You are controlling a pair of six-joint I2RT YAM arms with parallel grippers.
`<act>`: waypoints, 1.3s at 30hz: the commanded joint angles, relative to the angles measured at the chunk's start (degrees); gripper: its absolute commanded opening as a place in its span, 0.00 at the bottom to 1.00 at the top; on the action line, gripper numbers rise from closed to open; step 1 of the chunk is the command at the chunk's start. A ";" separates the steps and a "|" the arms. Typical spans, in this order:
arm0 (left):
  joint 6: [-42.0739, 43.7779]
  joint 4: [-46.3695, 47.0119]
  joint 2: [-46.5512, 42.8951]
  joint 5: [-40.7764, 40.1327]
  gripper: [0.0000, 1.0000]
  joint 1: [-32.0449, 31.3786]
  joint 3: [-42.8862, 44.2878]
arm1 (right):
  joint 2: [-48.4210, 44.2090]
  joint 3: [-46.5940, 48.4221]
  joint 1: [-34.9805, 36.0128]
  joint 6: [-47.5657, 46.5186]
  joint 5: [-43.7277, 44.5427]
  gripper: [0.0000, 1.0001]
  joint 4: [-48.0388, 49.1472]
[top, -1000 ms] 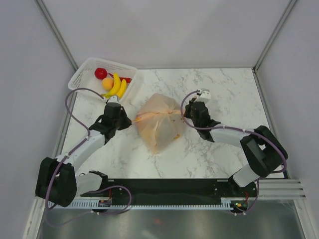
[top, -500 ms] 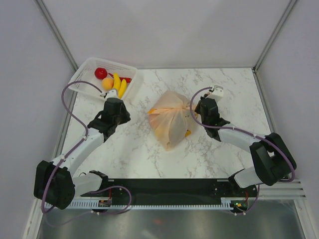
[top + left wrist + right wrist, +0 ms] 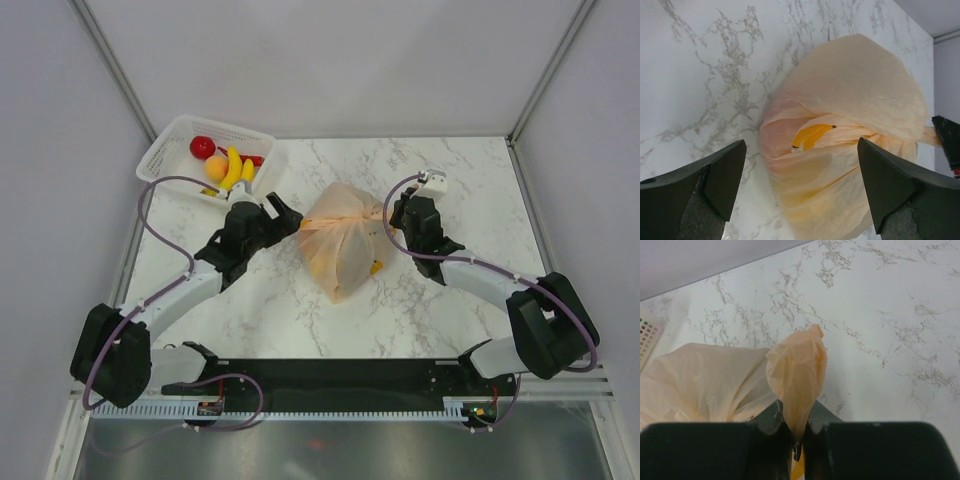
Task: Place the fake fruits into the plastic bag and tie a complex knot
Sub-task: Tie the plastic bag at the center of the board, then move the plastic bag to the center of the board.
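A white lattice basket [image 3: 160, 157] is set at the far left corner of the tabletop [image 3: 450, 180], which is finished in white marble with grey veins. The top is enclosed at its left, far and right edges by plain pale walls [image 3: 330, 60], joined by metal struts [image 3: 112, 70] at the far corners. A black plate [image 3: 340, 372] is fixed along the near edge, with a slotted white duct [image 3: 330, 408] just in front of it.

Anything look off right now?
Yes: a red apple, yellow bananas and an orange peach lie in the white lattice basket, though the peach plastic bag is bunched, its handle strip pinched by the right gripper.
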 commanded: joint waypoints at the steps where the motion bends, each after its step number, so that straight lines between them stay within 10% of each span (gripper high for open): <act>1: -13.14 9.66 3.36 -6.92 1.00 -3.01 -0.63 | -2.26 0.23 0.29 -0.11 -0.88 0.15 2.90; 23: -39.80 26.80 23.23 -31.80 0.71 -14.08 2.09 | -6.21 -3.38 0.29 0.50 -2.29 0.15 5.80; 26: -36.73 31.45 25.60 -33.56 0.59 -14.44 3.15 | -6.48 -3.73 0.29 0.68 -2.73 0.15 6.06; 32: -20.60 39.72 26.75 -34.00 0.03 -14.53 4.21 | -6.92 -4.52 0.29 0.07 -1.67 0.08 6.42; 39: 5.35 48.59 27.45 -33.38 0.02 -17.94 6.13 | -4.73 -0.57 5.02 -5.37 -0.10 0.00 5.98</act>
